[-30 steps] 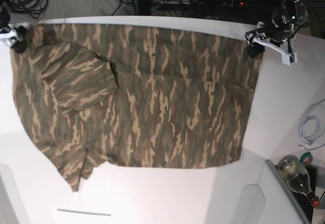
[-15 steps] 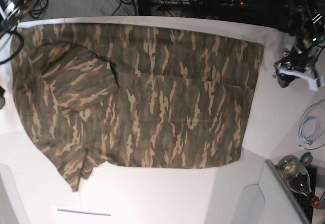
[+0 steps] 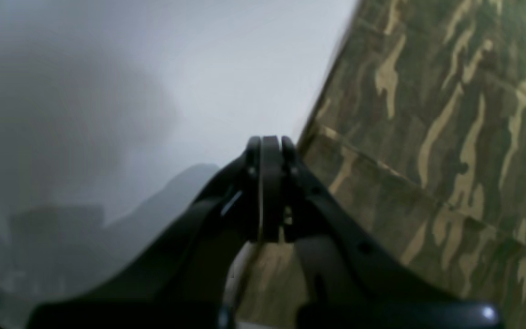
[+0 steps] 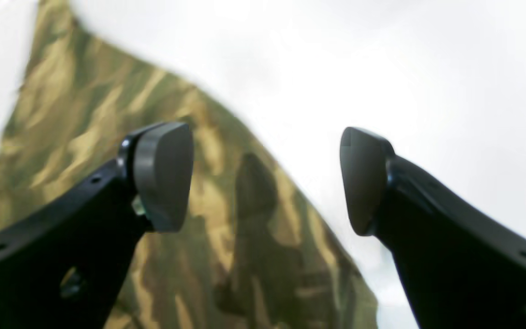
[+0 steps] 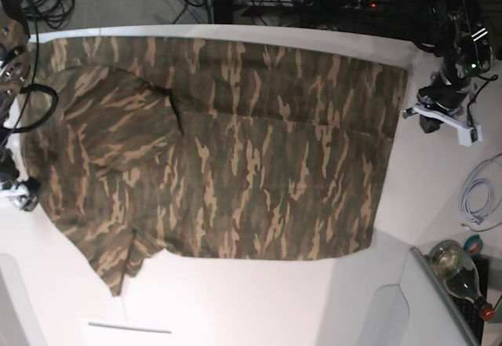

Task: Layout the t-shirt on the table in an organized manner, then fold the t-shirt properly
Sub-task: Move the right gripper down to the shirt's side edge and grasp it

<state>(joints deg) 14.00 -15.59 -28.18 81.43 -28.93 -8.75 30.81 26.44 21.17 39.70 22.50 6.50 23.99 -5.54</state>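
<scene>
We see the t-shirt (image 5: 220, 150) spread flat across most of the table (image 5: 259, 299), filling the centre and left of the base frame, its long upper edge running close along the table's far edge and its straight hem facing the right of the frame. One sleeve (image 5: 118, 114) lies folded in over the body at the upper left, and the other sleeve (image 5: 118, 256) points down toward the lower left corner. The camouflage cloth looks mostly smooth, with a faint horizontal crease across the middle. At the right of the base frame, our left gripper (image 5: 430, 118) hangs just beside the hem's upper corner, over bare white table; in the left wrist view its jaws are pressed together with nothing between them (image 3: 267, 151), and the edge of the shirt (image 3: 427, 137) runs diagonally just to the right of the tips. At the far left of the base frame, our right gripper (image 5: 20, 197) sits at the shirt's left edge, near the table's side; in the right wrist view its two pads stand wide apart (image 4: 267, 178), empty, above a pointed piece of the shirt (image 4: 121, 151) and the white table beyond. On the table's right side we make out a coiled white cable and, outside the table, at the lower right of the frame, a glass bottle (image 5: 459, 271).
</scene>
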